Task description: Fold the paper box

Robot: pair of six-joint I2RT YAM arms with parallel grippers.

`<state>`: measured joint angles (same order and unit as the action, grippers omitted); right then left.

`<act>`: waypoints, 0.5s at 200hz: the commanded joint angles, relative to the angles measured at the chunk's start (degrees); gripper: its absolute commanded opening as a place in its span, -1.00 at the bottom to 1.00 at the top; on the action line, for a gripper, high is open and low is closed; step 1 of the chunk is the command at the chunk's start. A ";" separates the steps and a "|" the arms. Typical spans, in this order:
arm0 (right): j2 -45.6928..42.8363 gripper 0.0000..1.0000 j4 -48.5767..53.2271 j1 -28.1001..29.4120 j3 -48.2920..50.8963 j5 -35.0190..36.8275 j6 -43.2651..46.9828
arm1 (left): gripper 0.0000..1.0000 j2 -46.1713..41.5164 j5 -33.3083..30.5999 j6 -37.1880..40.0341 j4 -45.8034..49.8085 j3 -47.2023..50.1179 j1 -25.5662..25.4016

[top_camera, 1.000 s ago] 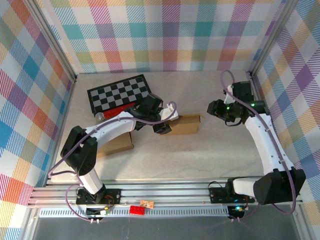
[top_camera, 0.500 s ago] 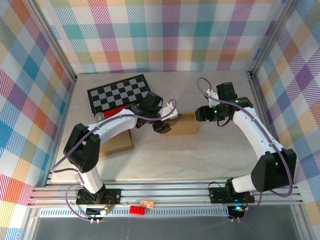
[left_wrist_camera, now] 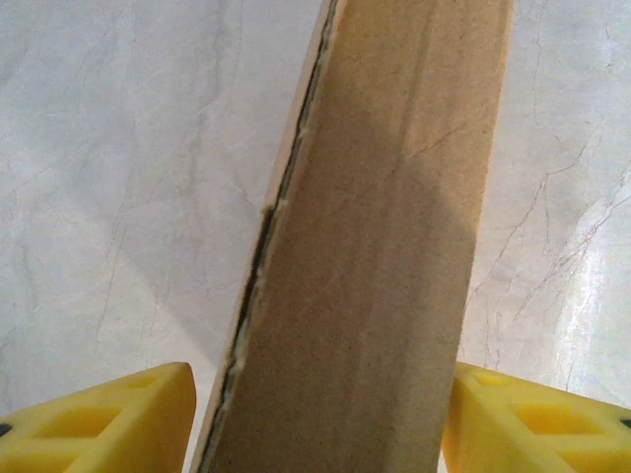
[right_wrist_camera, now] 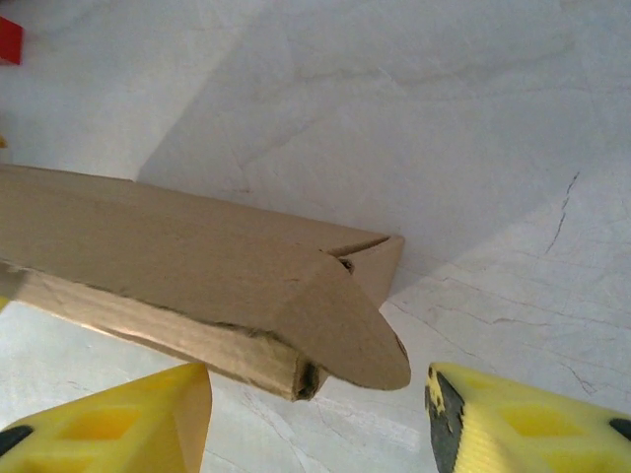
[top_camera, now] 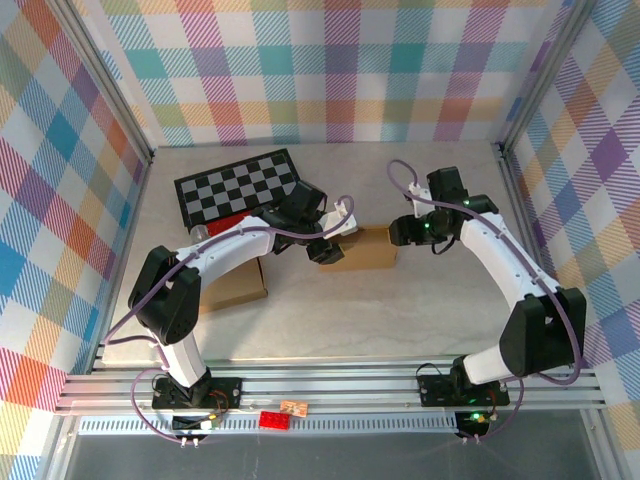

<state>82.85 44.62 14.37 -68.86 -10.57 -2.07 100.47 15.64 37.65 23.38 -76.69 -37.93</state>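
The paper box (top_camera: 367, 248) is a brown cardboard piece with raised sides lying mid-table, also seen as a long strip (left_wrist_camera: 385, 246) in the left wrist view. My left gripper (top_camera: 328, 250) is over its left end: both yellow fingers (left_wrist_camera: 108, 424) stand apart on either side of the strip, so it is part open over the box. My right gripper (top_camera: 398, 232) stands at the box's right end. There its jaws are open, with a rounded flap (right_wrist_camera: 345, 325) and the hollow corner of the box between the fingers (right_wrist_camera: 523, 424), clear of both.
A black-and-white checkerboard (top_camera: 238, 187) lies at the back left with a red piece (top_camera: 235, 222) at its front edge. Another cardboard piece (top_camera: 232, 285) lies under the left arm. The right wall post (top_camera: 520, 190) stands close behind the right arm.
My right arm has moved a little left and down at the box's right end, and its jaws now straddle that end. The left gripper has stayed over the box.
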 commanded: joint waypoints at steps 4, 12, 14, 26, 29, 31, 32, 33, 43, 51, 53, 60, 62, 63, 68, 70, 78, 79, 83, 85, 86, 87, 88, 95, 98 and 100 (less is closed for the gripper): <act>1.15 0.15 -0.77 0.71 0.34 1.84 0.86 | 0.26 0.50 1.85 -0.34 1.26 -1.28 0.40; 1.41 0.14 -0.63 0.90 0.27 2.44 0.84 | 0.26 0.37 1.84 -0.38 1.23 -1.28 0.40; 1.48 0.14 -0.62 0.87 0.25 2.54 0.84 | 0.26 0.37 1.78 -0.38 1.23 -1.28 0.40; 1.81 0.10 -0.28 0.95 0.15 3.08 0.66 | 0.26 0.30 1.76 -0.40 1.28 -1.33 0.40; 1.91 0.09 -0.11 1.00 0.02 3.10 0.66 | 0.26 0.33 1.76 -0.42 1.22 -1.28 0.40; 1.95 0.09 -0.01 1.01 -0.01 3.10 0.66 | 0.26 0.28 1.76 -0.41 1.16 -1.28 0.40; 2.00 0.09 0.01 1.01 -0.07 3.05 0.66 | 0.26 0.27 1.76 -0.44 1.15 -1.27 0.40; 2.03 0.08 0.06 1.01 -0.06 3.03 0.66 | 0.26 0.31 1.76 -0.46 1.15 -1.27 0.40; 1.97 0.07 0.27 1.16 -0.17 3.28 0.62 | 0.26 0.34 1.68 -0.47 1.15 -1.22 0.40; 1.92 0.05 0.49 1.19 -0.22 3.61 0.57 | 0.26 0.21 1.65 -0.51 1.07 -1.19 0.40; 1.96 0.04 0.65 1.19 -0.27 3.69 0.57 | 0.26 0.20 1.67 -0.53 1.06 -1.19 0.40; 2.10 0.03 1.30 1.19 -0.63 3.65 0.65 | 0.26 0.25 1.68 -0.56 0.97 -1.19 0.41; 2.09 0.03 1.34 1.19 -0.76 3.59 0.66 | 0.26 0.26 1.63 -0.51 0.97 -1.19 0.41; 2.07 0.03 1.38 1.19 -0.80 3.56 0.66 | 0.26 0.26 1.61 -0.54 0.97 -1.23 0.40; 2.05 0.02 1.56 1.25 -0.87 3.54 0.74 | 0.26 0.25 1.70 -0.64 1.01 -1.23 0.46; 1.99 0.02 1.60 1.27 -0.84 3.60 0.75 | 0.26 0.26 1.70 -0.64 0.94 -1.22 0.44; 1.77 0.02 1.82 1.27 -0.92 3.75 0.75 | 0.26 0.17 1.71 -0.71 0.81 -1.19 0.53; 1.78 0.02 1.85 1.27 -0.97 3.78 0.75 | 0.26 0.21 1.74 -0.72 0.80 -1.19 0.56; 1.79 0.02 2.01 1.27 -1.12 3.89 0.77 | 0.26 0.21 1.76 -0.78 0.79 -1.19 0.50; 1.83 0.02 2.15 1.27 -1.22 4.02 0.82 | 0.26 0.18 1.76 -0.81 0.79 -1.19 0.49; 1.86 0.02 2.23 1.27 -1.29 4.09 0.83 | 0.26 0.13 1.76 -0.82 0.79 -1.19 0.49; 1.91 0.02 2.36 1.27 -1.37 4.12 0.83 | 0.26 0.11 1.76 -0.82 0.75 -1.19 0.49; 1.98 0.02 2.47 1.27 -1.50 4.18 0.83 | 0.26 0.14 1.76 -0.82 0.73 -1.19 0.49; 2.27 0.04 3.31 1.25 -2.09 4.32 0.91 | 0.26 0.14 1.72 -0.82 0.71 -1.14 0.49; 2.31 0.04 3.60 1.31 -2.30 4.33 1.00 | 0.25 0.17 1.76 -0.82 0.71 -1.10 0.49; 2.27 0.05 3.73 1.28 -2.43 4.33 1.07 | 0.25 0.17 1.76 -0.82 0.71 -1.17 0.49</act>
<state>84.12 44.82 15.35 -69.04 -8.08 -2.09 100.47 15.62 37.06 23.86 -76.69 -37.93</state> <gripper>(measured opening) 0.515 0.630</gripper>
